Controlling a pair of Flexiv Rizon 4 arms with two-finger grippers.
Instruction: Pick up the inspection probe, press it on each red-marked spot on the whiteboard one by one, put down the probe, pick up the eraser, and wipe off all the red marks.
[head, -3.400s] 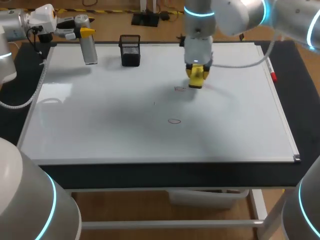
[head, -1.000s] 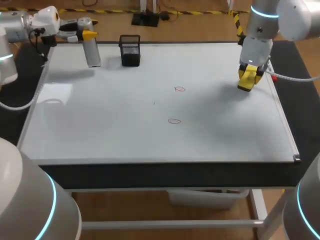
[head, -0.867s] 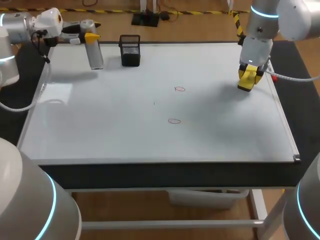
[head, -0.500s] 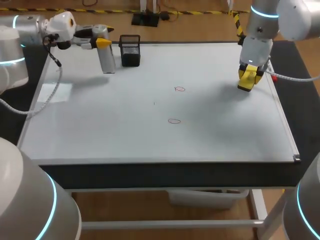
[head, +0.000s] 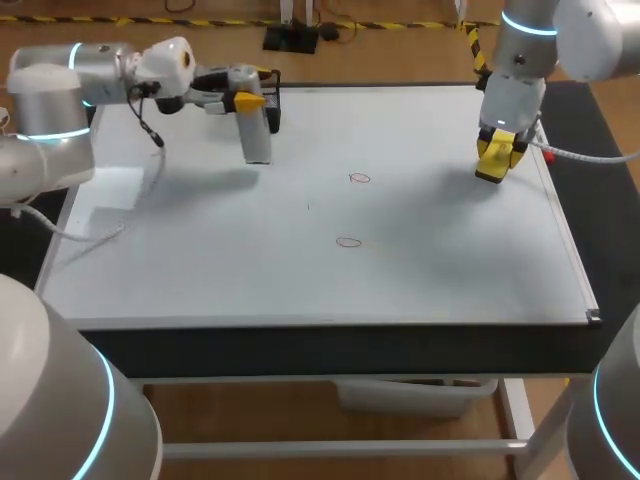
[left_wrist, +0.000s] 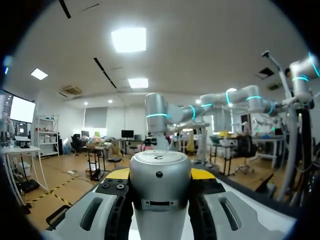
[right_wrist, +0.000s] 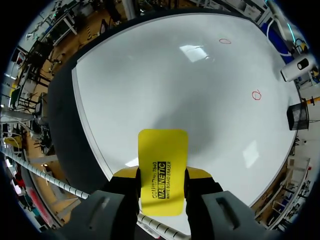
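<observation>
The left pincer (head: 243, 101) is clenched on the inspection probe (head: 257, 140). It hangs tip-down over the whiteboard (head: 200, 270), arm stretched out level, well short of the red marks (head: 359, 178). The right pincer (head: 497, 152) points downward, gripping the eraser (right_wrist: 162, 160) near the board's right edge, likely parked clear.

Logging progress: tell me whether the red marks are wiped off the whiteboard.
No: a far red mark and a near red mark show on the whiteboard.

Open whiteboard (head: 300, 285) surrounds both red marks (head: 359, 178). At the far edge the black mesh holder (head: 274, 108) stands just behind my probe (head: 257, 138); my right gripper (head: 495, 158), clamping the eraser (right_wrist: 162, 165), hangs near the right edge.
</observation>
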